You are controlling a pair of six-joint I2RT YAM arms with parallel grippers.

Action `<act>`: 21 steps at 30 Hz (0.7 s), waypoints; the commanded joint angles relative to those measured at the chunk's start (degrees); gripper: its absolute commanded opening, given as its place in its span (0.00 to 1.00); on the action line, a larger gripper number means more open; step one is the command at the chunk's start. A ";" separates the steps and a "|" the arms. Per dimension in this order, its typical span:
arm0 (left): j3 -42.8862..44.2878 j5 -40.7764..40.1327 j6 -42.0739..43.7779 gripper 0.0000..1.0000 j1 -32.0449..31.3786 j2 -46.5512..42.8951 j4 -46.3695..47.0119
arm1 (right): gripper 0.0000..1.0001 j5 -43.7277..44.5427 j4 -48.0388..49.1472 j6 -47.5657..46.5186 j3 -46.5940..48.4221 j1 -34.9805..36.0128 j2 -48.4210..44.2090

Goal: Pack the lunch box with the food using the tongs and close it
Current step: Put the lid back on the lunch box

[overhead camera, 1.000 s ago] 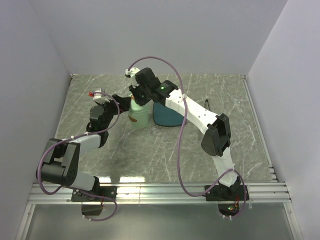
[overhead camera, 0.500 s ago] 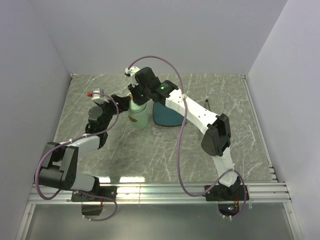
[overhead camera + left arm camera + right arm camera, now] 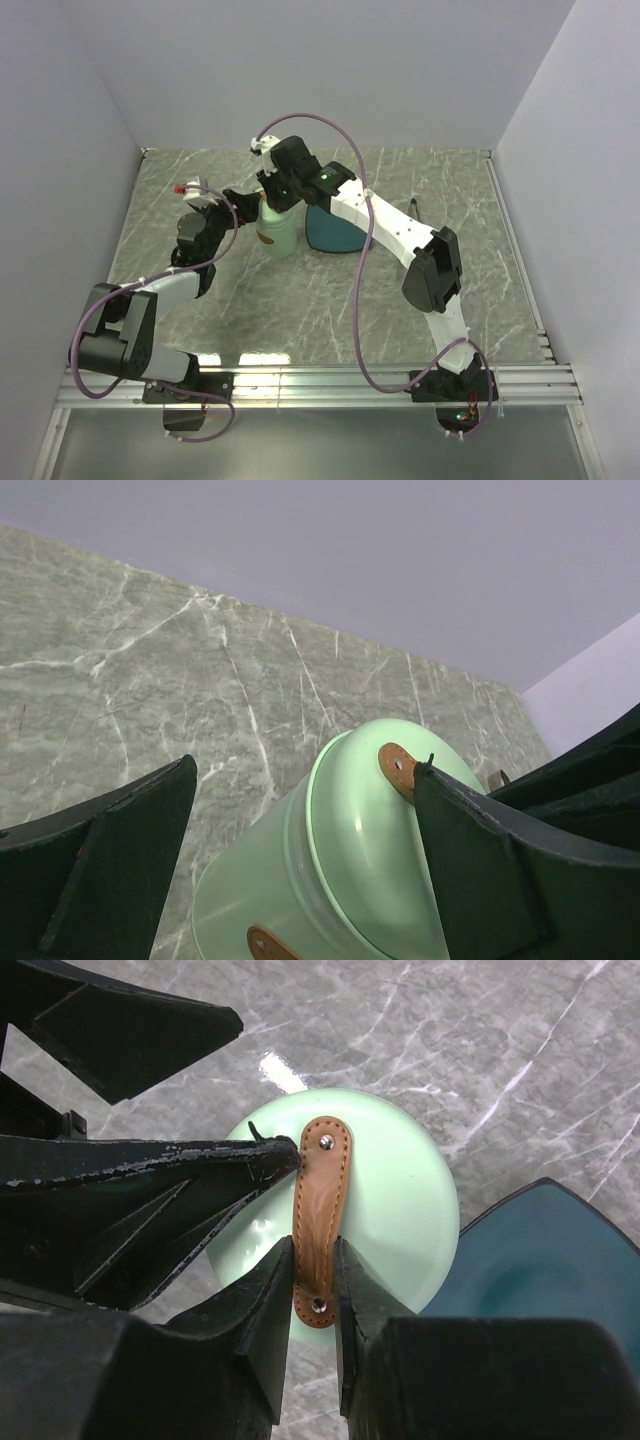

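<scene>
Mint-green lid [image 3: 380, 1200] is seated on the lunch box [image 3: 276, 234], its brown strap [image 3: 318, 1218] pinched between the closed right jaws, the open left jaws flanking the box; packing is judged complete, release outstanding.

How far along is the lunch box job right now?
Nearly finished, it seems. The lid sits on the lunch box, and the teal plate looks empty, so packing appears done. In hand: the right claw is shut on the lid's brown strap, while the left claw stands open around the box. Left: confirm the lid is seated and let go. The tongs are partly visible behind the right arm.
</scene>
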 commanded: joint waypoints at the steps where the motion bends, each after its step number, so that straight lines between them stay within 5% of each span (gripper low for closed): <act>1: 0.72 0.73 0.82 0.96 -0.31 0.63 1.61 | 0.19 0.74 1.35 -0.07 -0.25 0.24 -2.74; 21: 0.98 0.65 1.17 0.96 -0.31 2.04 1.96 | 0.19 0.65 0.82 0.02 0.89 -0.64 1.13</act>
